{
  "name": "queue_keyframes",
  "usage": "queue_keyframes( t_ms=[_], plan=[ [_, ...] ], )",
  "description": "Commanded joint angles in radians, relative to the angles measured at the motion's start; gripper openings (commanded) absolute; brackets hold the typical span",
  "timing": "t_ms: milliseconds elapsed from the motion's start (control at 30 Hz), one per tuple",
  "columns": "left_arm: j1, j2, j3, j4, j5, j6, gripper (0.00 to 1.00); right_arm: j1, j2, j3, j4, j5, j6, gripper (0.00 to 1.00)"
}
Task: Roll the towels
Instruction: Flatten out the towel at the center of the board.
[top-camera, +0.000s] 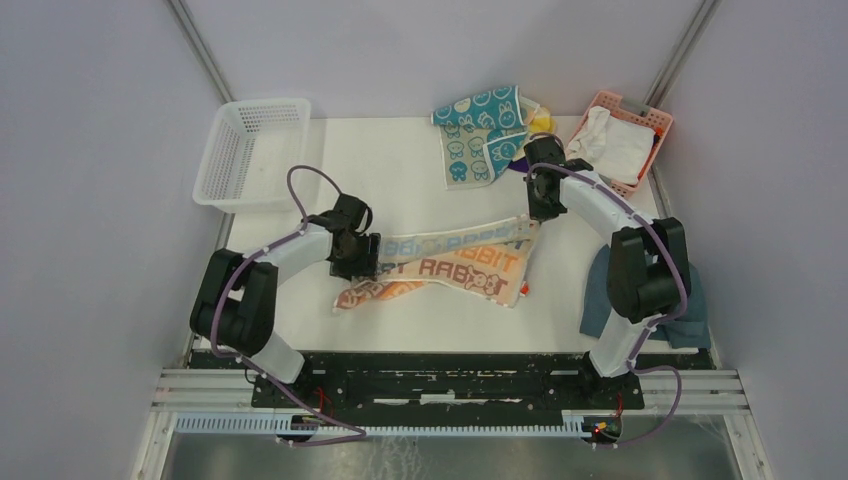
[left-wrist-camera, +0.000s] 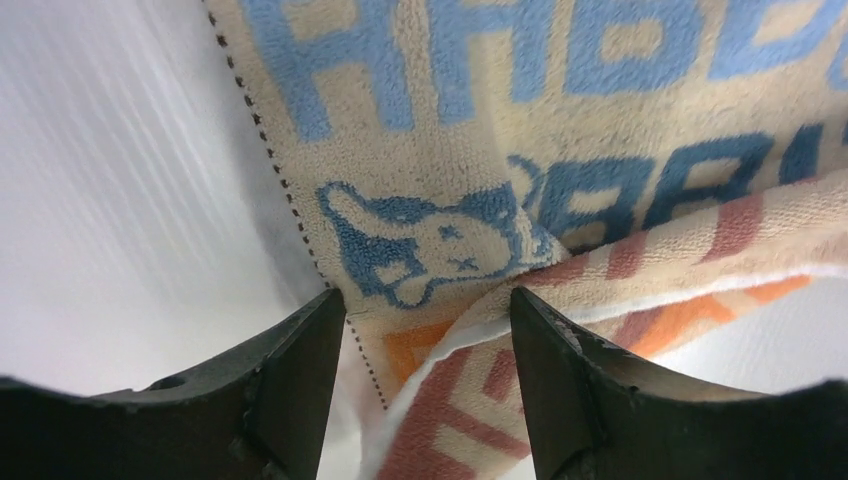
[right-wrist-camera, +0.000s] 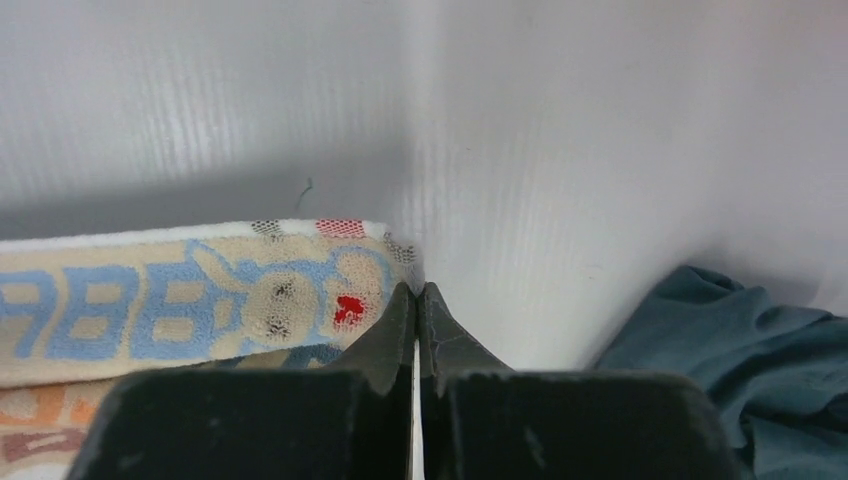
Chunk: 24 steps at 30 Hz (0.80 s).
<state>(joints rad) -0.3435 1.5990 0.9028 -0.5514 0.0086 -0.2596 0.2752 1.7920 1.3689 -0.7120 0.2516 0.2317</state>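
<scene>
Peach towel (top-camera: 450, 268), printed with blue rabbit lettering, lies across the middle of the table (top-camera: 380, 170) in the overhead view. It is not flat: a long flap with orange stripes is folded over its lower edge and crosses it at a slant. The teal towel (top-camera: 478, 130) sits crumpled at the top centre, well apart. The left gripper (left-wrist-camera: 428, 300) is at the peach towel's left end with its jaws apart and nothing pinched. In its wrist view they straddle the spot where the striped flap meets the printed face, just below a small blue rabbit. The right gripper (right-wrist-camera: 417, 292) is at the upper right corner of the towel with its jaws pressed fully together. The corner touches their tips, but no cloth shows between them, so it looks more like a miss than a hold. The step in hand seems to be taking both ends to pull the towel flat before rolling. To do that well, the right one should probably reopen, shift further onto the corner, toward the left of its view, and close on the cloth itself. The left should close on the loose flap alone, not the layer beneath, so the fold can be lifted back. Any pull should wait until both grips are sure and be gentle and level, or the towel will skew.
</scene>
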Motion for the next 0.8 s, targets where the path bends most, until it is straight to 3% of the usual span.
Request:
queue_keyframes(
  t_ms=[0,167,367,567,767],
  plan=[
    [-0.004,-0.087,-0.019,-0.076,0.013,-0.076,0.70,-0.039,-0.062,-0.018,0.031,0.083,0.029,0.01],
    [0.046,-0.131,0.076,-0.096,-0.026,-0.040,0.73,-0.043,-0.066,-0.025,0.059,0.033,0.020,0.00],
    [0.087,-0.001,0.219,-0.069,-0.009,0.002,0.72,-0.043,-0.068,-0.030,0.080,-0.065,0.011,0.01],
    [0.086,0.173,0.333,-0.075,-0.025,0.037,0.65,-0.042,-0.072,-0.042,0.088,-0.101,0.008,0.01],
    [0.086,0.251,0.382,-0.079,-0.055,0.051,0.56,-0.042,-0.069,-0.048,0.092,-0.108,0.007,0.01]
  ],
)
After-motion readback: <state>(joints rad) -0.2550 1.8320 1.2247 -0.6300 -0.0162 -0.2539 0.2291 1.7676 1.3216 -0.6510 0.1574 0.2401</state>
